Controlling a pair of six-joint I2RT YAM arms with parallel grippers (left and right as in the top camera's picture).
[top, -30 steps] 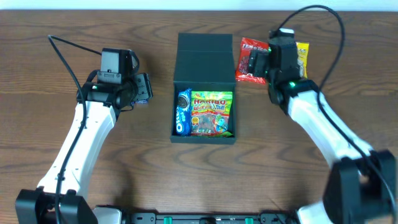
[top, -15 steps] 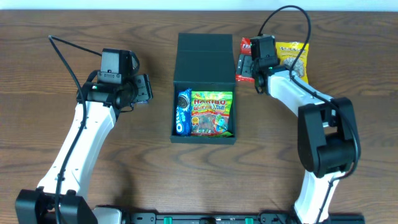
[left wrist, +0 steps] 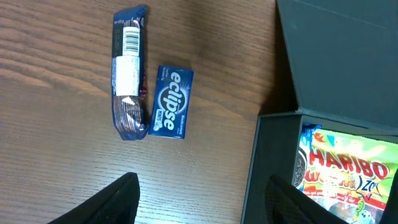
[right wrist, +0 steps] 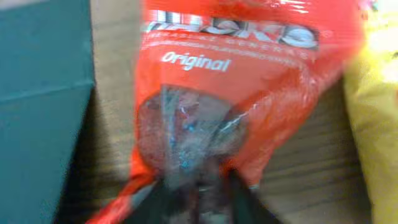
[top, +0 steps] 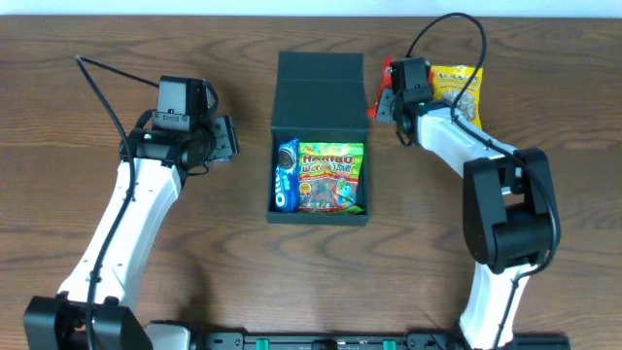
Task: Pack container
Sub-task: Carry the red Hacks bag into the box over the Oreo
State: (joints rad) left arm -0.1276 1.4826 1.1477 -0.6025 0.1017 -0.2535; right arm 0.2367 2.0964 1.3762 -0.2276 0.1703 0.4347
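The dark teal container (top: 319, 219) sits open at mid-table with its flap lid (top: 319, 87) folded back. Inside lie a Haribo packet (top: 331, 175) and an Oreo pack (top: 287, 173). My right gripper (top: 387, 100) is just right of the lid, shut on a red snack packet (right wrist: 236, 68), whose lower end bunches between the fingers. Most of the red snack packet (top: 385, 68) is hidden under the gripper in the overhead view. My left gripper (left wrist: 202, 199) hangs open over bare wood left of the container wall (left wrist: 267, 168), with nothing between its fingers.
A yellow snack packet (top: 459, 87) lies right of the red one, touching it. A blue Eclipse pack (left wrist: 172, 102) and a dark blue wrapped bar (left wrist: 128, 71) lie side by side on the wood left of the container. The table's far edge runs close behind the lid.
My right arm swung left over the red packet, and its jaws have closed on it. The packet now looks bunched. The left arm has not moved.
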